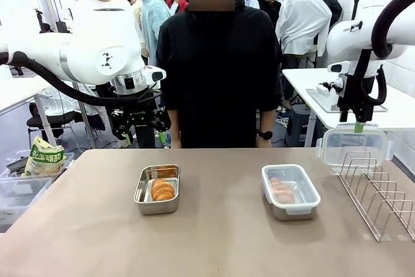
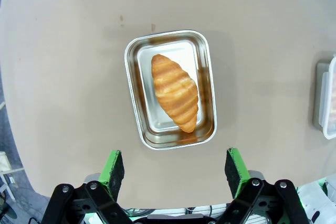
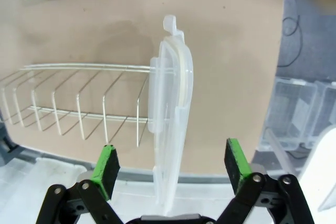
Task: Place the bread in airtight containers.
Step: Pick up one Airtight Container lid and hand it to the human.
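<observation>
An open steel container (image 1: 139, 191) (image 2: 132, 82) sits left of the table's middle with one golden ridged bread roll (image 1: 162, 190) (image 2: 175, 92) lying in it. A second container (image 1: 267, 189) right of middle holds bread (image 1: 281, 190) under a clear lid. Another clear lid (image 1: 353, 146) (image 3: 170, 103) stands on edge in the wire rack. My left gripper (image 1: 141, 131) (image 2: 175, 166) hangs open above the open container, nothing between its fingers. My right gripper (image 1: 358, 124) (image 3: 170, 166) is open just above the standing lid, its green pads (image 3: 106, 166) straddling the lid's edge without touching it.
The wire rack (image 1: 382, 192) (image 3: 79, 103) occupies the table's right edge. A person (image 1: 217, 76) in black stands at the far side, hands down. Off the table's left are a printed bag (image 1: 44, 159) and clear plastic bins (image 1: 19, 192). Bare tabletop lies between the containers.
</observation>
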